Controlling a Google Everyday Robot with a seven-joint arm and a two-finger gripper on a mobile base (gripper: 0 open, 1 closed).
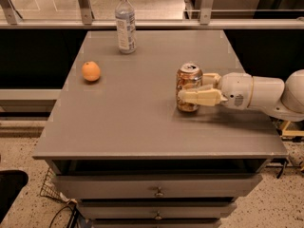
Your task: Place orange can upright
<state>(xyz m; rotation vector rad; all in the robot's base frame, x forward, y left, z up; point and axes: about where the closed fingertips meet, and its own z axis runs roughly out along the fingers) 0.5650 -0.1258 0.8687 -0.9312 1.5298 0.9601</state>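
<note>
The orange can (188,80) stands on the table (142,127), with the gripper (194,88) at its right. The fruit (90,71) lies left of the can, and the bottle (125,23) stands behind-left.
</note>
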